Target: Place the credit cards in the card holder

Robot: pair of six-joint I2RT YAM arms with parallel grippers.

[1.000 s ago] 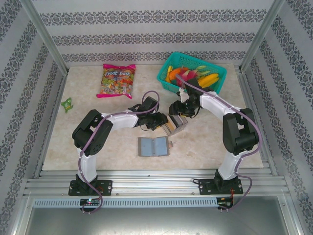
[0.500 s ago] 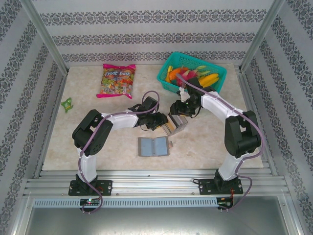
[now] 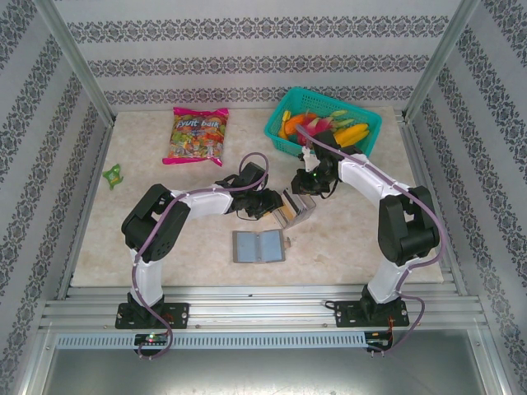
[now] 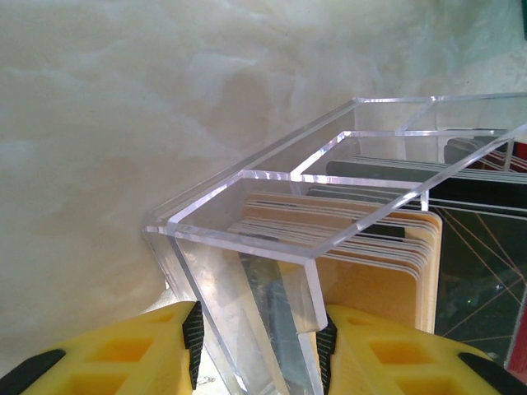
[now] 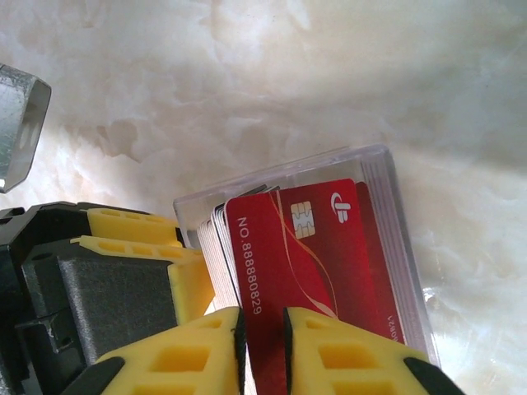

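Observation:
The credit cards stand packed in a clear acrylic box (image 3: 296, 207) near the table's middle. Tan cards (image 4: 370, 247) and dark ones fill its compartments. My left gripper (image 4: 259, 346) is part open around the box's near wall (image 4: 272, 239), and its yellow fingers (image 5: 132, 226) also show beside the box in the right wrist view. From above, my right gripper (image 5: 262, 329) is closing on the edge of a red card (image 5: 305, 247) that rises partly out of the box (image 5: 387, 189). The card holder (image 3: 258, 245) lies open and flat nearer the arms, grey with blue-grey inner panels.
A teal basket (image 3: 284, 107) of toy fruit sits at the back right. A candy bag (image 3: 198, 136) lies at the back left, and a small green toy (image 3: 113, 174) rests by the left edge. Metal posts frame the table corners.
My right gripper has been closing on the red card. The box and the left gripper have barely moved.

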